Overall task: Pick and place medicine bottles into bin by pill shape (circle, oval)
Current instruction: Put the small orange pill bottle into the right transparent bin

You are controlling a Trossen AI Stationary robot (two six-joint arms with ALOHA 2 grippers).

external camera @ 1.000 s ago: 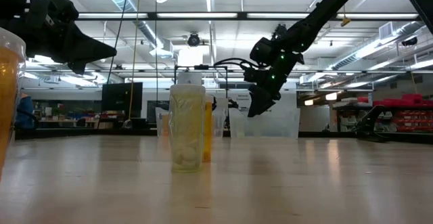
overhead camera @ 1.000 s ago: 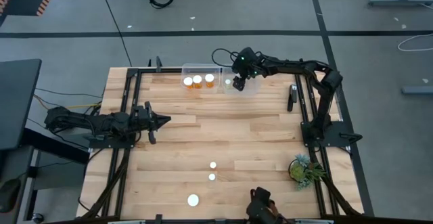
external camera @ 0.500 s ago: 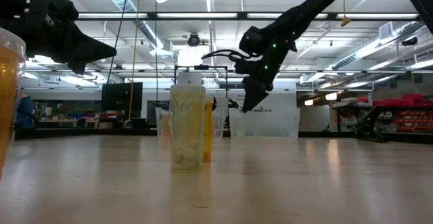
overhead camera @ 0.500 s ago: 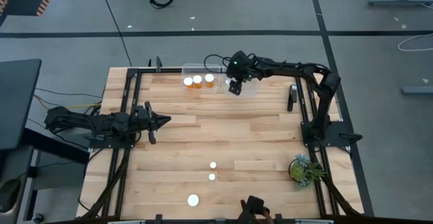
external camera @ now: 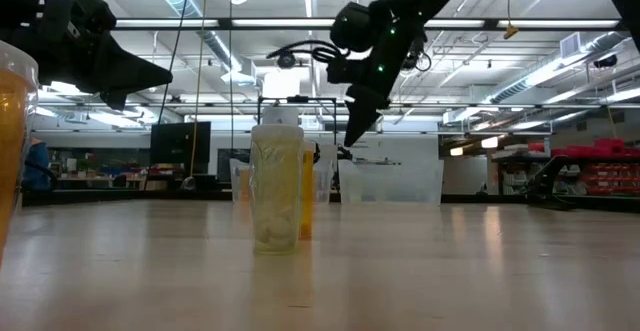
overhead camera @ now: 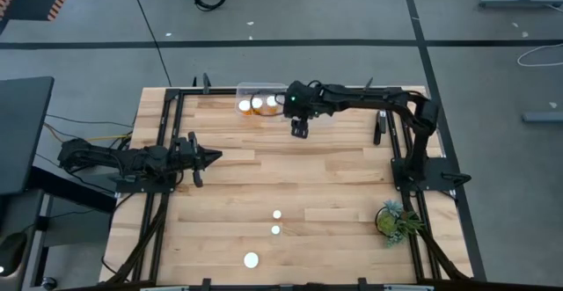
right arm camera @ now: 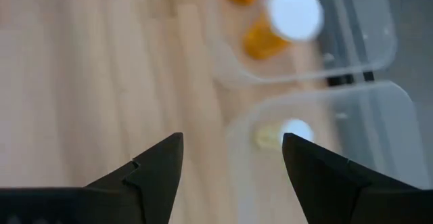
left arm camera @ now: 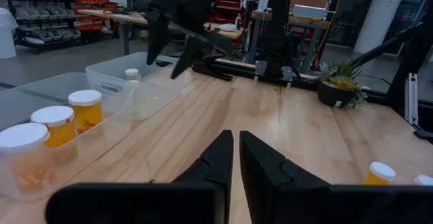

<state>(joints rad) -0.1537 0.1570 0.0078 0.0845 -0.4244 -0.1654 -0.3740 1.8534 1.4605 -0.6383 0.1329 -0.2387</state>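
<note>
Three amber bottles with white caps (overhead camera: 258,104) stand in the clear left bin (overhead camera: 242,88) at the far edge. One pale bottle (right arm camera: 293,131) stands in the clear right bin (overhead camera: 321,115). Three more bottles stand on the table near the front: two small caps (overhead camera: 276,221) and a larger cap (overhead camera: 252,259). My right gripper (overhead camera: 299,129) is open and empty, in the air just in front of the bins. In its wrist view (right arm camera: 233,153) both bins lie below it. My left gripper (overhead camera: 211,157) is shut and empty over the table's left side.
A small green plant (overhead camera: 393,220) stands at the near right. Dark frame rails run along the table's left (overhead camera: 164,150) and right (overhead camera: 406,150) sides. In the low view a pale bottle (external camera: 277,186) stands close, with an amber one (external camera: 306,206) behind it.
My right gripper has drawn back from over the right bin, toward the table's left and near edges, and has risen somewhat. It carries nothing. The bottles have stayed where they were.
</note>
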